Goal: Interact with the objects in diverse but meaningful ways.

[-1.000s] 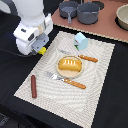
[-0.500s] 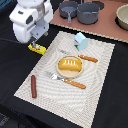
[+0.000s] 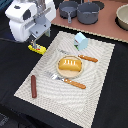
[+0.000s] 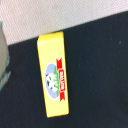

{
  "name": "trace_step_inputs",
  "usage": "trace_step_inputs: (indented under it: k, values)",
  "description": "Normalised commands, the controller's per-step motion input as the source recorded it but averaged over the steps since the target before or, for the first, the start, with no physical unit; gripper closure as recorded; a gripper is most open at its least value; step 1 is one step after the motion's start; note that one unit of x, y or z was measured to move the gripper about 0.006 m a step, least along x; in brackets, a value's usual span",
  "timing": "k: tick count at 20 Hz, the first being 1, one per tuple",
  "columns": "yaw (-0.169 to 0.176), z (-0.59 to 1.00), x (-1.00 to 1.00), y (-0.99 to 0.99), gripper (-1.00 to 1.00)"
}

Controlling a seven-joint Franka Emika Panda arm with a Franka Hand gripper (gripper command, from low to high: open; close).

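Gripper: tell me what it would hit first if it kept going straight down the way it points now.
Most likely the flat yellow box. The gripper hangs right above it in the exterior view, and the wrist view looks squarely onto its printed label. Nothing shows between them, though the remaining gap is hard to judge.

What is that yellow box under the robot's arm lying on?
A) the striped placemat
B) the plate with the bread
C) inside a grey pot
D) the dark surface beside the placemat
D: the yellow box lies on the dark surface, just off the placemat's edge.
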Motion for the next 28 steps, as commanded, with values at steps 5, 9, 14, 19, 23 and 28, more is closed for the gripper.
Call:
trace_step_inputs:
  k: [5, 9, 14, 19, 23, 28]
  values:
    - [-0.053, 0.18, 0.72, -0.63, -1.0]
    - [-0.046, 0.05, 0.7, -0.65, -1.0]
    - [-0.047, 0.07, 0.71, -0.65, -1.0]
    - [-0.053, 0.03, 0.67, -0.64, -1.0]
    - [-0.082, 0.0, 0.43, -0.56, -1.0]
    - [-0.042, 0.0, -0.02, -0.36, -1.0]
